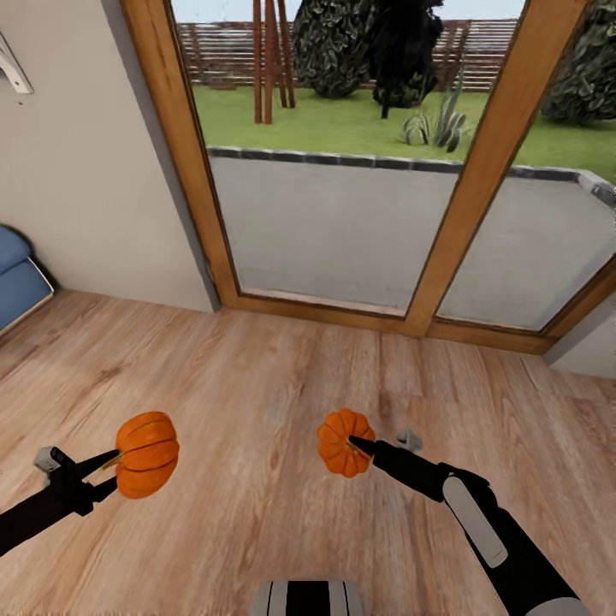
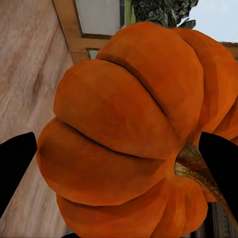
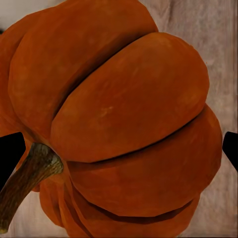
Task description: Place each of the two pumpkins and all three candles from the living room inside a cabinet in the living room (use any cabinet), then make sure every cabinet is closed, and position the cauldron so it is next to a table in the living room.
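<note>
1. Head view: glass doors [image 1: 359, 154] fill the upper frame, above a wood floor [image 1: 257, 376].
2. Left gripper [image 1: 109, 476] clamps one pumpkin [image 1: 147, 453] at lower left; right gripper [image 1: 364, 449] clamps the other pumpkin [image 1: 344, 441] at lower centre.
3. Progress, as judged: both pumpkins are carried and not yet stowed.
4. No legible writing.

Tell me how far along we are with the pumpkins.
Picked up: the left gripper holds one pumpkin, the right gripper the other pumpkin, both above the wood floor facing the glass door. Left: stowing them, the candles, closing the cabinet, the cauldron.
</note>
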